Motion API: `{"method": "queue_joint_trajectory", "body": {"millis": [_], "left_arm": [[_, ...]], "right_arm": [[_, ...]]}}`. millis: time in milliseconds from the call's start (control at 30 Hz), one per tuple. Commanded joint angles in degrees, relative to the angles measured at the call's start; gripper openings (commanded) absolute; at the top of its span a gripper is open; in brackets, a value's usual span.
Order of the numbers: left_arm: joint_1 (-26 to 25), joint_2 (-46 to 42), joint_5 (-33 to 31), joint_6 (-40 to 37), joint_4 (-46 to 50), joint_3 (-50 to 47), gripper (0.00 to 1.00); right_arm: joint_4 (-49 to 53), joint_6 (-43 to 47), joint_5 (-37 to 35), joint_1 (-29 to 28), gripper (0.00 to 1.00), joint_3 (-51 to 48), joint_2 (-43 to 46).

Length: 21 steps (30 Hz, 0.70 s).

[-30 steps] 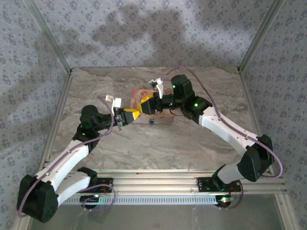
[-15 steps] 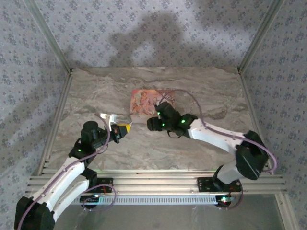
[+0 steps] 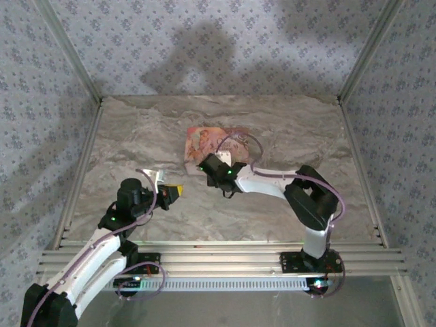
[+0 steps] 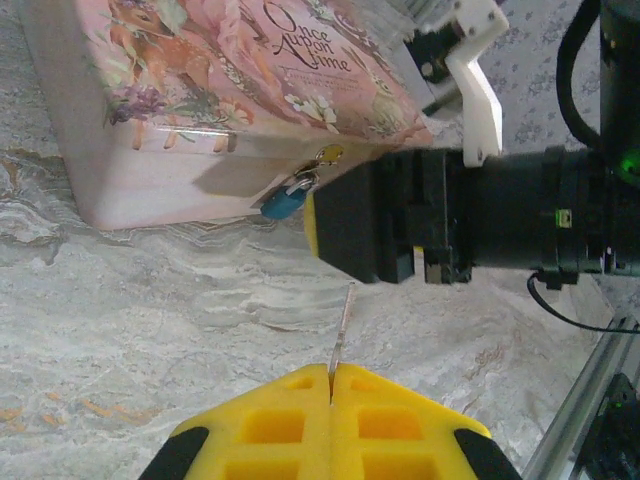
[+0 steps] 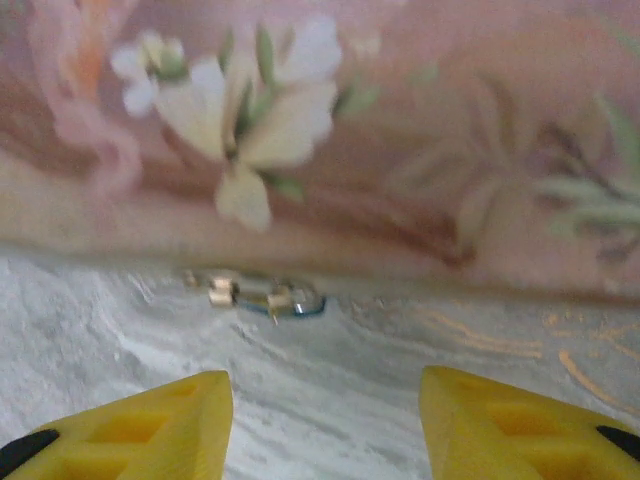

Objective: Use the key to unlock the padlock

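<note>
The small blue padlock hangs from the latch on the front of a pink picture box. My left gripper is shut on the key, a thin metal blade that sticks out toward the box, a short way in front of the padlock and apart from it. In the top view the left gripper sits near-left of the box. My right gripper is low at the box's front, just right of the padlock. It stands open, the padlock ahead of its fingers and nothing between them.
The box stands mid-table on the marbled tabletop. Patterned walls close in the back and both sides. The right arm's black wrist lies across the space right of the padlock. A metal rail runs along the near edge.
Both grippers were together above the box a second ago. The left arm has drawn back toward the near left. The right arm folded in and dropped low to the box's front.
</note>
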<state>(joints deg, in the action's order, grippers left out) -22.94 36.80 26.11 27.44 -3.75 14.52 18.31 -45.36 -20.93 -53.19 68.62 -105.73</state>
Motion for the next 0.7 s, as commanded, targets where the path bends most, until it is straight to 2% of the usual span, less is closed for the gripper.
{"method": "queue_joint_trajectory", "body": {"millis": [0, 333, 667], "left_arm": [[0.0, -0.6, 0.4, -1.8, 0.9, -0.5, 0.00], [0.0, -0.3, 1.1, -3.5, 1.3, -0.5, 0.00], [0.0, -0.7, 1.7, -3.9, 1.3, -0.7, 0.00]], "right_arm": [[1.8, -2.6, -4.6, -0.6, 0.53, 3.2, -2.4], [5.5, -3.7, -5.5, -0.5, 0.52, 9.5, -9.2], [5.1, -2.9, -6.9, 0.0, 0.44, 10.7, -10.8]]}}
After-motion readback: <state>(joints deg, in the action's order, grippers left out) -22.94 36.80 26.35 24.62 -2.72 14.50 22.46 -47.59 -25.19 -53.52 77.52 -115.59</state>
